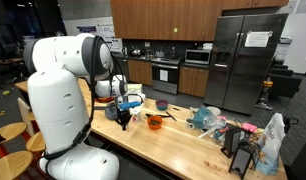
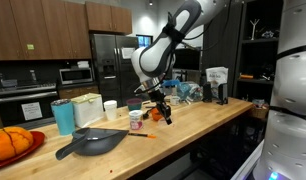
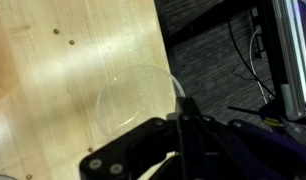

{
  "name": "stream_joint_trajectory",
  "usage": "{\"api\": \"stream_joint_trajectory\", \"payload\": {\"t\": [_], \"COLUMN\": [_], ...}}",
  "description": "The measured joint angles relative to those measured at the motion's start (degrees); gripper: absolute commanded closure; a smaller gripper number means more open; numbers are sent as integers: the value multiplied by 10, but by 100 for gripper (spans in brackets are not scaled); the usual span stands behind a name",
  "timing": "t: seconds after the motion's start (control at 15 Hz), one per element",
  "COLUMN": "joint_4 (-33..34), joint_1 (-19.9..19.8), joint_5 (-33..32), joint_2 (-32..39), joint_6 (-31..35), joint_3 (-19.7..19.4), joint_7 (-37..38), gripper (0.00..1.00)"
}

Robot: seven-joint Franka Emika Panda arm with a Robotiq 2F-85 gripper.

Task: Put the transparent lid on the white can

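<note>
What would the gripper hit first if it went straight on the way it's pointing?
The gripper would likely meet the wooden countertop near its edge, the held transparent lid touching first; depth unclear.

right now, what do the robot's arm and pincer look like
The white arm is a glossy shell of fat rounded segments with dark seams at the joints. It ends in a black pincer, slim and matte at the tips, blocky behind. Markings are too small to tell.
</note>
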Motion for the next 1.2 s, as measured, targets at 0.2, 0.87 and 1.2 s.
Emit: {"api": "stream_joint_trajectory", "payload": {"t": [0.2,0.87,1.2], "joint_4": [16,84,116], "joint_1": [11,5,-7], "joint_5": [-21,-24,-24], "joint_2": [0,3,28], "joint_6": [-1,-21,-21], "joint_3": [1,-16,-30], "joint_7": [11,4,-43], "gripper": [100,100,100]}}
